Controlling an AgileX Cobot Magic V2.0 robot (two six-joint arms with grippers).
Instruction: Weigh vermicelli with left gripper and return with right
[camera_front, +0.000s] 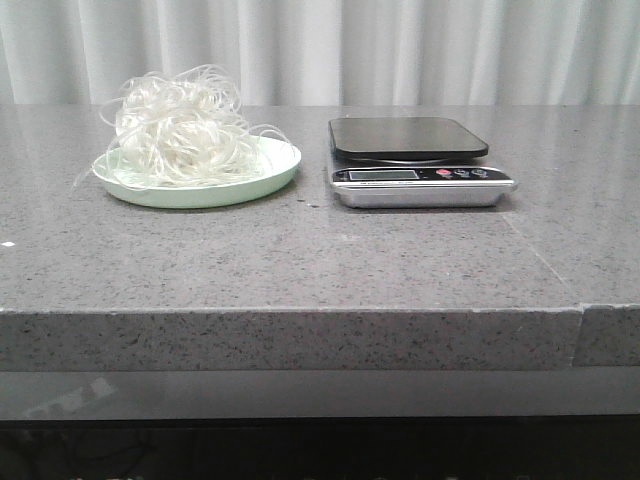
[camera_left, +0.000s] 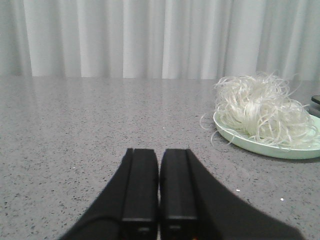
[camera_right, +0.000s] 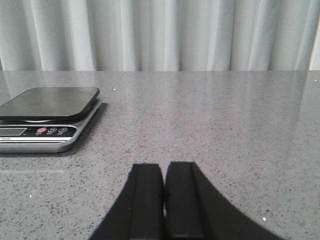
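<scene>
One vermicelli (camera_front: 182, 125) tangle sits heaped on one pale green plate (camera_front: 262, 178), at nine o'clock of one scale (camera_front: 415, 160) on the grey tabletop (camera_front: 320, 260). Scale lettering is illegible. Left tool (camera_left: 159, 187) and right tool (camera_right: 164, 192) each have fingers pressed together, empty. White curtain (camera_front: 400, 50) behind.

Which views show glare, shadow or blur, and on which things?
Front view: soft sheen on the grey speckled stone table and on the black scale platform; the tangle of white vermicelli is sharp. Left wrist view: the matte black left gripper blurs toward the picture's edge. Right wrist view: curtain reflections streak the tabletop; the right gripper is similarly soft.
</scene>
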